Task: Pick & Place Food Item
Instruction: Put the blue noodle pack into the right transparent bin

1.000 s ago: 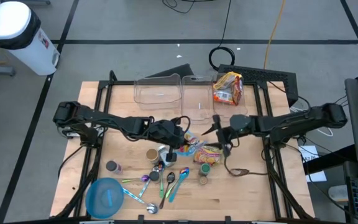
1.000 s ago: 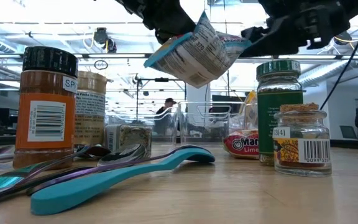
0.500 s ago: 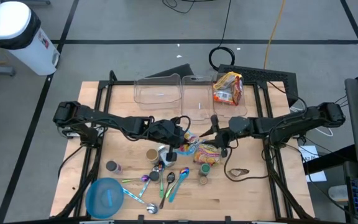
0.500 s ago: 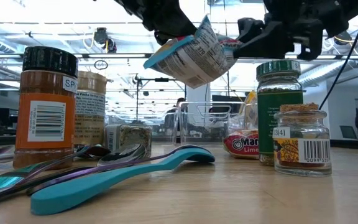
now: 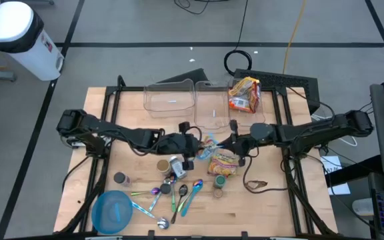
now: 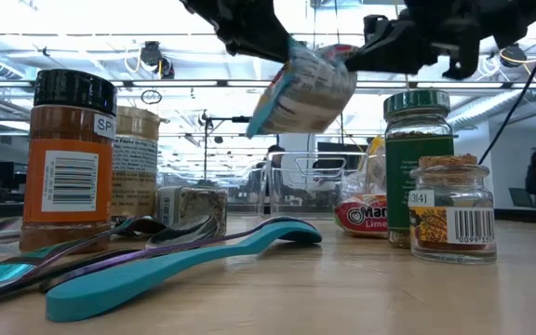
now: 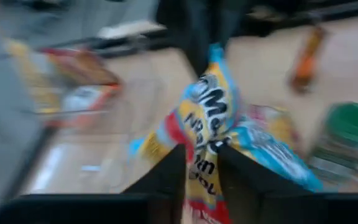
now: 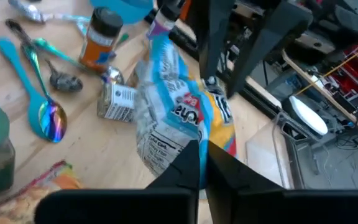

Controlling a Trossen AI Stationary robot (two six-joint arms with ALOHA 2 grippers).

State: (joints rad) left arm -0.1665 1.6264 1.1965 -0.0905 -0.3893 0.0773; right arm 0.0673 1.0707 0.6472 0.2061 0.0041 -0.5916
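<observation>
Above the wooden table (image 5: 272,207), a snack packet (image 6: 301,88) hangs between both arms for a handover: the right gripper (image 5: 232,143) is clamped on it, while the left gripper (image 5: 193,148) loosens, fingers slightly apart.

Materials as I see them from my station:

- Table (image 5: 272,207): pale wood, matt, fine grain visible.
- Snack packet (image 6: 307,88): glossy printed plastic film, crinkled.
- Noodle packet (image 5: 223,163): shiny plastic wrap, at 3 o'clock of the jars.
- Clear bins (image 5: 199,103): transparent smooth plastic, at 12 o'clock on the table.
- Spice jar (image 6: 70,160): clear plastic or glass, I cannot tell which; paper label, matt black cap.
- Green-lidded jar (image 6: 419,158): glossy glass look.
- Teal spoon (image 6: 170,265): smooth matt plastic.
- Iridescent spoons (image 8: 50,118): polished metal, rainbow sheen.
- Blue bowl (image 5: 114,211): smooth plastic, at 7 o'clock.
</observation>
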